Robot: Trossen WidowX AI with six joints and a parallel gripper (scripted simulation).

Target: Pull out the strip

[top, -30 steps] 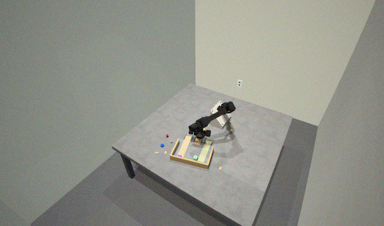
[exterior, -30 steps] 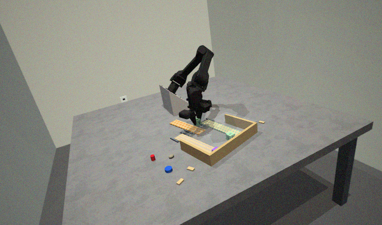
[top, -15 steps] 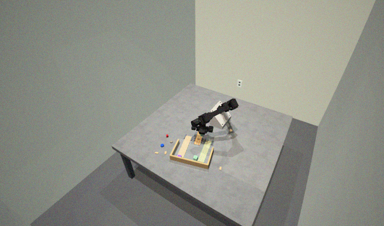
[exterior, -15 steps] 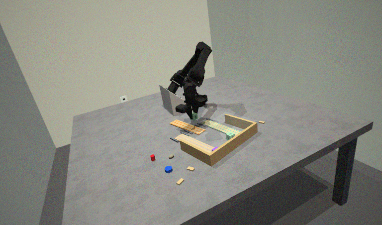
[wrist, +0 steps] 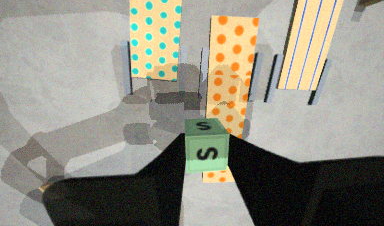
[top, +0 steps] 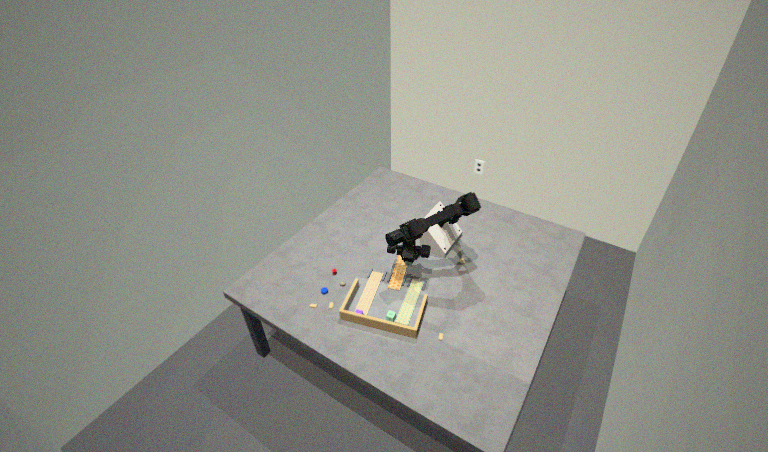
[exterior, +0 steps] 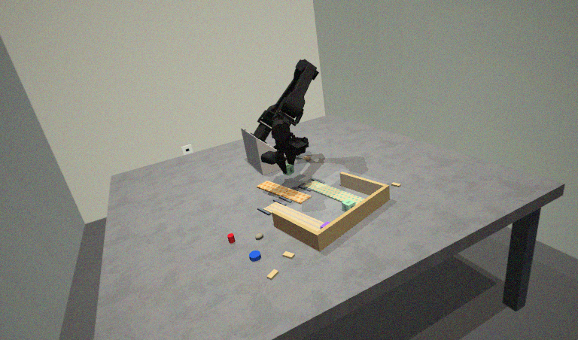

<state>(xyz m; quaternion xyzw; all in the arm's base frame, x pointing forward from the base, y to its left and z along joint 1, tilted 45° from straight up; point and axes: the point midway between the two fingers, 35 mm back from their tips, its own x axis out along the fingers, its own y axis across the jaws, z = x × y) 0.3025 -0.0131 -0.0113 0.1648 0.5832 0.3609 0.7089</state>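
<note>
My gripper (exterior: 289, 170) (wrist: 202, 137) is shut on a green cube marked with the letter S (exterior: 290, 168) (wrist: 207, 153), held in the air above the table. Below it, the strip with orange dots (top: 398, 274) (exterior: 284, 192) (wrist: 230, 51) lies pulled toward the arm, mostly outside the tray, with nothing resting on it. The teal-dotted strip (top: 408, 304) (exterior: 334, 192) (wrist: 156, 31) and the blue-lined strip (top: 370, 293) (exterior: 293, 215) (wrist: 312, 36) lie in the tray on either side.
The tray's wooden wall (top: 378, 323) (exterior: 357, 217) stands on three sides. Another green cube (top: 391, 315) (exterior: 348, 204) and a purple piece (top: 359, 312) (exterior: 325, 225) are inside. A red cylinder (exterior: 230, 238), a blue disc (exterior: 254, 255), a pebble (exterior: 259, 235) and small wooden blocks lie outside.
</note>
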